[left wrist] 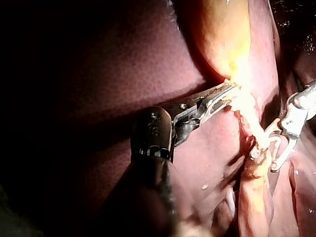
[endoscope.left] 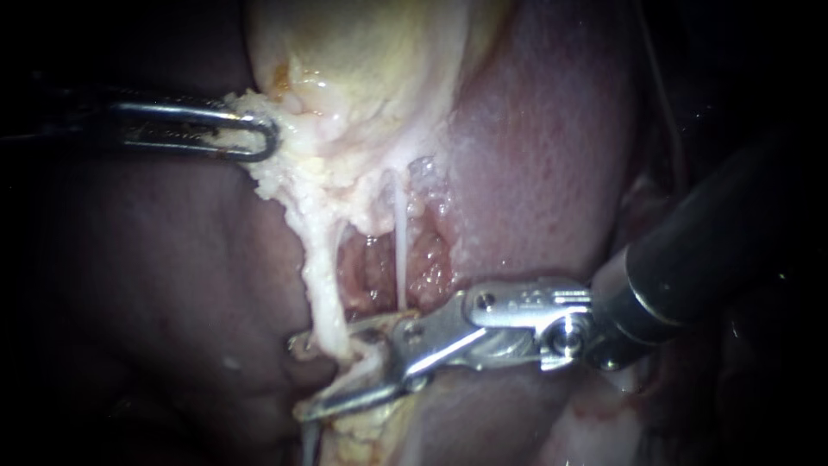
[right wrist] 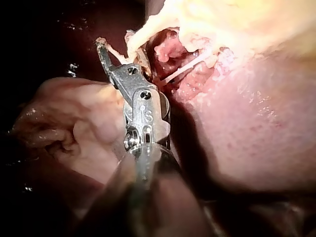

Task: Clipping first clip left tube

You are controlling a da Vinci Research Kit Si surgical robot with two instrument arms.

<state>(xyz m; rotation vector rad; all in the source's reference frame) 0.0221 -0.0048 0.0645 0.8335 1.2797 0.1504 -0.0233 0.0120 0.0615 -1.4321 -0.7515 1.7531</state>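
Note:
The pale yellow gallbladder hangs at the top, and two tubes run down from it. The thick pale left tube passes between the jaws of my right instrument, which stand open around it with a gap showing. To its right, the thin white right tube crosses the raw red bed. My left instrument is shut on the gallbladder's frayed lower fringe and holds it out to the left. The left wrist view shows the same grip of my left instrument, with my right instrument straddling the left tube.
Dark red liver surrounds the dissected bed on both sides. Fatty pale tissue lies under the right instrument's lower jaw. In the right wrist view a lump of pinkish tissue sits beside the right instrument's shaft.

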